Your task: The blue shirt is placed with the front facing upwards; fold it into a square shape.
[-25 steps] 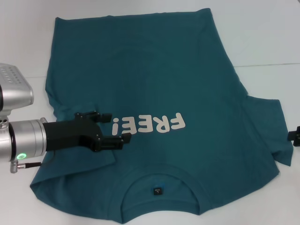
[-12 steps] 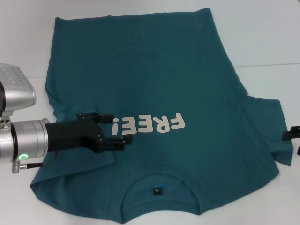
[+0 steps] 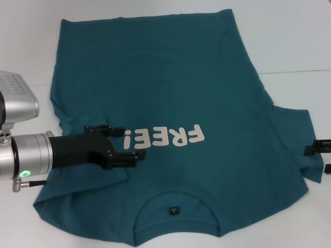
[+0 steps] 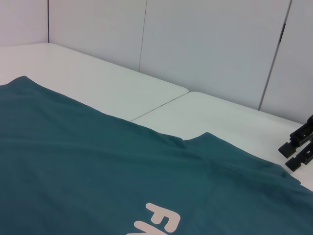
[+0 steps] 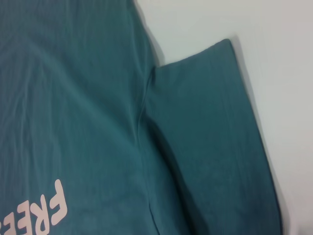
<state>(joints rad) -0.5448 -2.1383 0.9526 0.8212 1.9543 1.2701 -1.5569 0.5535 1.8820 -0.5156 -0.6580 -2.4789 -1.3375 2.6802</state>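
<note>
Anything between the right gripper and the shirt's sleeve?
Nothing visible. The right gripper is at the edge of the blue shirt's spread sleeve, open, with only bare table around. The left gripper is over the other side.

Blue shirt [image 3: 176,119] flat on the table [image 3: 300,46] — left gripper [image 3: 125,140] over its left side, right gripper [image 3: 321,155] at its right sleeve.

I work in what looks like a lab or test room: plain white tables [image 4: 161,98] butted together, with bare pale wall panels [image 4: 205,44] right behind them.
</note>
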